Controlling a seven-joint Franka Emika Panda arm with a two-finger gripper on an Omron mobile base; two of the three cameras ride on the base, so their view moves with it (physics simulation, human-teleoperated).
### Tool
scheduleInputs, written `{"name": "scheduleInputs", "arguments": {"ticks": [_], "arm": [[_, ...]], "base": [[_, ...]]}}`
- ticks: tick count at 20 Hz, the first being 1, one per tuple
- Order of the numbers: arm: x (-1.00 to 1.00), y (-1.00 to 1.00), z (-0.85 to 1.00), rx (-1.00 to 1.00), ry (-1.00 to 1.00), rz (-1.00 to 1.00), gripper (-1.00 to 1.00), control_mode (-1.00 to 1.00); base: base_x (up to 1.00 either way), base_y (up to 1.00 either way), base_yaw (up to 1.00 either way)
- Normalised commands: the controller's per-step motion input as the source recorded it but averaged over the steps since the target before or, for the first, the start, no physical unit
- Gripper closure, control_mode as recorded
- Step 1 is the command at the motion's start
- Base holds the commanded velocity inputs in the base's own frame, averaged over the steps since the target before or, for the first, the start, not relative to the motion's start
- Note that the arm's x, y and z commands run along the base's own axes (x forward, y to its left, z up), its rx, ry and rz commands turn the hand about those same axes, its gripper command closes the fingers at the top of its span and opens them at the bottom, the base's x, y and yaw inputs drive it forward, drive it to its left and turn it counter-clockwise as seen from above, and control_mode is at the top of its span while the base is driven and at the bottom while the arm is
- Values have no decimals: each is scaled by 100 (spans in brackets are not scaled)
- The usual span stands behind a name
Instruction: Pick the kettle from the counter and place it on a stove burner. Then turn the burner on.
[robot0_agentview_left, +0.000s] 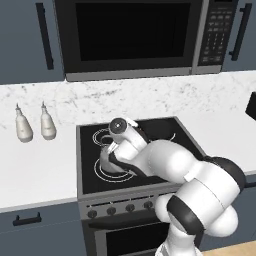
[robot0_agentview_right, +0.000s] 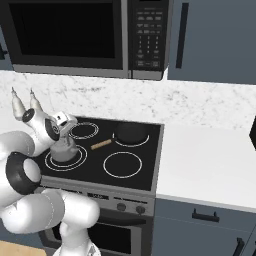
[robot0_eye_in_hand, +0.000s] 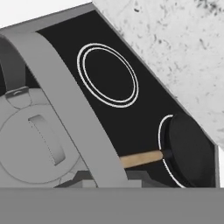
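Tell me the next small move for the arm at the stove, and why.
Probably open the end effector and lift clear. The kettle already sits inside the large double-ring stove burner at the front left of the cooktop, and the end effector looks shut on the kettle's arched handle. Letting go would free the arm for the knobs below.

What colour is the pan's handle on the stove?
Light wood tan; the pan handle shows best in the hand view.

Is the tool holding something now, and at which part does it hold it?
Yes. The tool holds the kettle by its arched handle, over the large front-left burner.
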Motion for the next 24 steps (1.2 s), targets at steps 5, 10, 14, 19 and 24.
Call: {"name": "scheduleInputs", "arguments": {"ticks": [5, 10, 14, 19, 24], "arm": [[2, -23, -21, -5, 0, 1, 100, -100], [4, -10, -5, -1, 1, 1, 100, -100], [0, 0, -21, -9, 6, 0, 100, -100], [0, 2, -19, -7, 6, 0, 100, -100], [0, 0, 0, 0, 0, 0, -100, -100]], "base": [[0, 0, 0], [0, 0, 0], [0, 0, 0], [0, 0, 0], [0, 0, 0]]}}
